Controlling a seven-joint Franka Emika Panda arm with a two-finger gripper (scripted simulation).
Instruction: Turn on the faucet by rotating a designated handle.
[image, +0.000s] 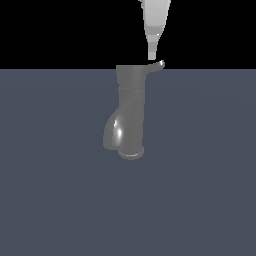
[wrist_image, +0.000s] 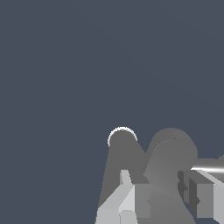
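The dark grey faucet (image: 131, 112) stands upright on the floor, its curved spout bulging low toward the exterior view's left. The handle (image: 156, 66), a thin lever with an upturned tip, sticks out from the top cap toward the exterior view's right. My gripper (image: 152, 56) hangs straight down with its tips just above the handle, close to it. In the wrist view the two fingers (wrist_image: 127, 197) stand apart, with the faucet's top cap (wrist_image: 170, 166) showing between them. The handle (wrist_image: 210, 165) is a bright streak by the other finger. My gripper (wrist_image: 162, 199) is open and holds nothing.
A flat blue-grey floor (image: 60, 200) spreads all around the faucet. The faucet's round base ring (image: 131, 153) rests on it. Black background lies behind the gripper.
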